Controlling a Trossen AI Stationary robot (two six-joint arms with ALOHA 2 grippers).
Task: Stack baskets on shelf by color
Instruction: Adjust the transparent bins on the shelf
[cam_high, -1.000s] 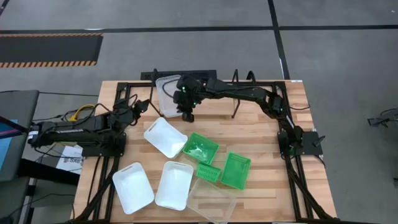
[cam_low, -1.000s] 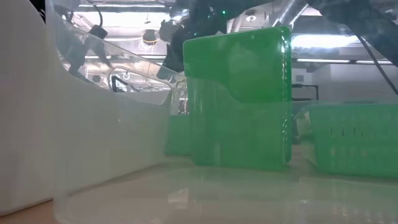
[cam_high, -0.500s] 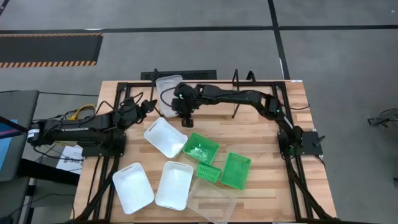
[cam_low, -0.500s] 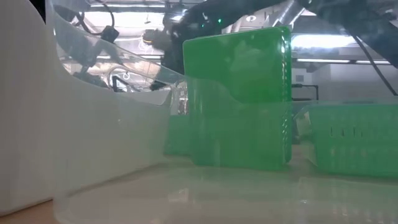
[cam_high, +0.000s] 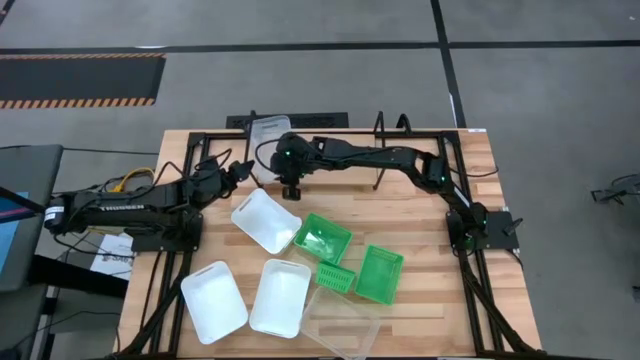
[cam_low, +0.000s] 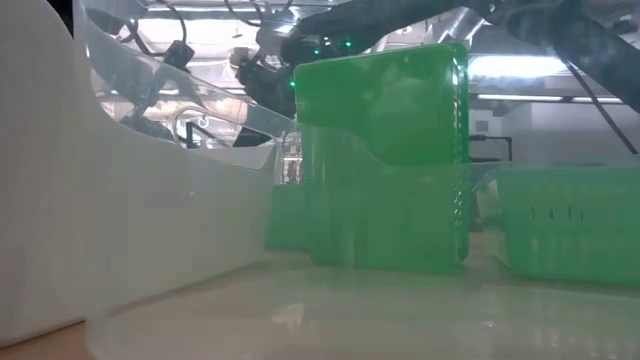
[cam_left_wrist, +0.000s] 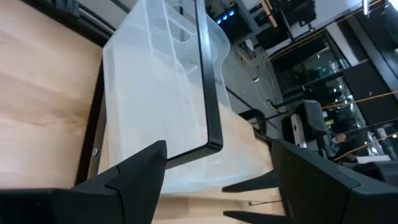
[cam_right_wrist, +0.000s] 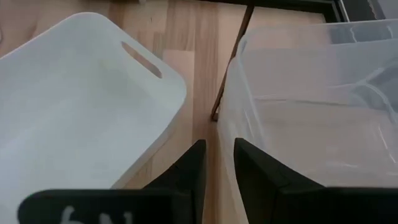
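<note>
Wooden table (cam_high: 420, 215) seen from above, ringed by a black frame: the right arm reaches from the right edge across the far side, its right gripper (cam_high: 290, 190) pointing down just beside the near end of a clear basket (cam_high: 268, 133) that sits on the shelf (cam_high: 380, 125) at the far edge; the left arm lies stretched from the left, its left gripper (cam_high: 240, 172) near the same basket's left side. Nearer the front lie a tilted white basket (cam_high: 265, 220), two more white baskets (cam_high: 213, 300), three green baskets (cam_high: 322, 238) and another clear basket (cam_high: 340, 322). Low view — a green basket (cam_low: 385, 155) stands on end behind a clear wall, with dark arm links overhead. Left wrist view — the left gripper (cam_left_wrist: 211, 180) has its fingers spread wide, the clear basket (cam_left_wrist: 155, 93) on the black shelf rod just ahead of them, untouched. Right wrist view — the right gripper (cam_right_wrist: 217, 165) has its fingers nearly together with only a slim gap, one on each side of the clear basket's (cam_right_wrist: 311, 106) wall; the white basket (cam_right_wrist: 81, 106) lies beside it.
</note>
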